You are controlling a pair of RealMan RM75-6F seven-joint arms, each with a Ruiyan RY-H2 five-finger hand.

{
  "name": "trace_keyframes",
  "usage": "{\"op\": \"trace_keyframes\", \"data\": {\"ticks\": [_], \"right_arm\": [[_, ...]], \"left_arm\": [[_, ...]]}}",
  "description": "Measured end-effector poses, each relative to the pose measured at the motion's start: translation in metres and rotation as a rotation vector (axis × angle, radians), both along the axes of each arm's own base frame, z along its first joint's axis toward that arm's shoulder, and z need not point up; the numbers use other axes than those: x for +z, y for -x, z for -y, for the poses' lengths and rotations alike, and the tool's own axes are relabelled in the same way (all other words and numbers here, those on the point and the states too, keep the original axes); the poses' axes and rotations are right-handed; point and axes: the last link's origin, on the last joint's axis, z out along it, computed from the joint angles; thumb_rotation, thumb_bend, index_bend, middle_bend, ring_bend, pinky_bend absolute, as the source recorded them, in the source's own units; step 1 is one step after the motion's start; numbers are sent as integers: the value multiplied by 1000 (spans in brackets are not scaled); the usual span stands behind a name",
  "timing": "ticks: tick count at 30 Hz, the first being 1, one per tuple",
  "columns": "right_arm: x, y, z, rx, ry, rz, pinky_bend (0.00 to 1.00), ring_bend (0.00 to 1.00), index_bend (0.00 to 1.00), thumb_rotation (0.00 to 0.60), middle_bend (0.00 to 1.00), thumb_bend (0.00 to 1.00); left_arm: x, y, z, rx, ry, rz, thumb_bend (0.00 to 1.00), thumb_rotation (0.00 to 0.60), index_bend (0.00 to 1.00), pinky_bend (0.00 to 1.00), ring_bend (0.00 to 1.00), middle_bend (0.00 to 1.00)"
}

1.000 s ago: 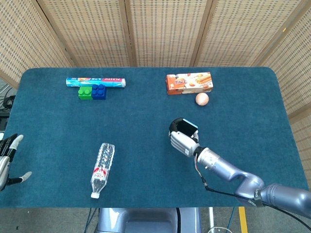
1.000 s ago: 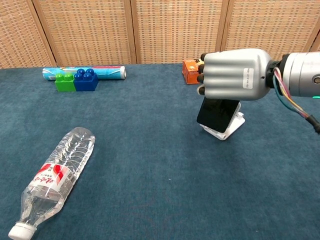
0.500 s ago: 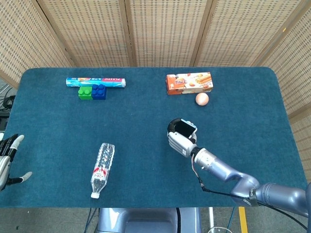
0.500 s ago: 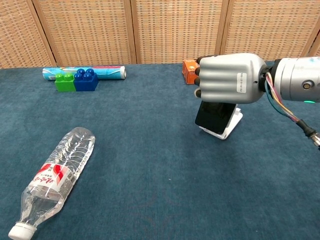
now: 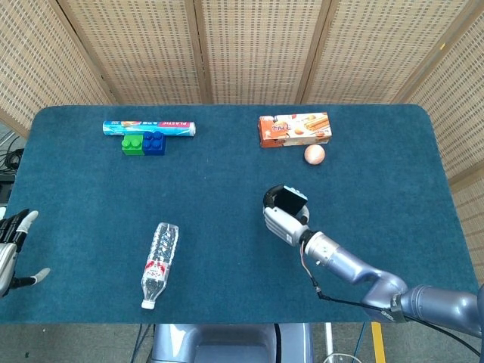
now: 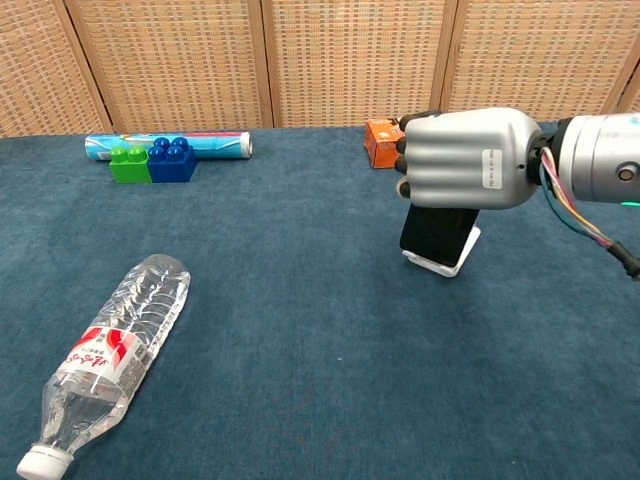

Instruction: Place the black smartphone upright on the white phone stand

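The black smartphone (image 6: 437, 234) stands nearly upright on the white phone stand (image 6: 458, 258), right of the table's middle. My right hand (image 6: 468, 160) comes from the right and holds the phone's top edge with its fingers curled over it. In the head view this right hand (image 5: 281, 220) leaves most of the phone's screen in view, and the stand is hidden beneath it. My left hand (image 5: 10, 250) hovers at the table's left edge with fingers apart, holding nothing.
A clear water bottle (image 5: 159, 263) lies at the front left. At the back left, green and blue bricks (image 5: 144, 143) sit by a plastic wrap roll (image 5: 149, 128). An orange biscuit box (image 5: 294, 128) and an egg (image 5: 314, 154) lie behind the stand.
My right hand swung slightly left with the phone and stand, then back right. The phone now sits straighter on the stand. The left hand has not moved.
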Motion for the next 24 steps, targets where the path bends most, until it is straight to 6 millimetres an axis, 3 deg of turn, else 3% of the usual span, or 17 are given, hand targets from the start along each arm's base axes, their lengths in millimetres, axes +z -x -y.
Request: {"op": "trace_keyframes", "data": {"ticks": [13, 24], "right_arm": [[7, 5, 2, 14, 23, -37, 434, 527, 481, 600, 495, 646], [0, 7, -1, 25, 3, -43, 435, 504, 481, 600, 456, 644]], "left_arm": [[-1, 0, -1, 1, 10, 0, 7, 600, 0, 0, 0, 0], [-1, 1, 0, 0, 11, -1, 7, 600, 0, 0, 0, 0]]}}
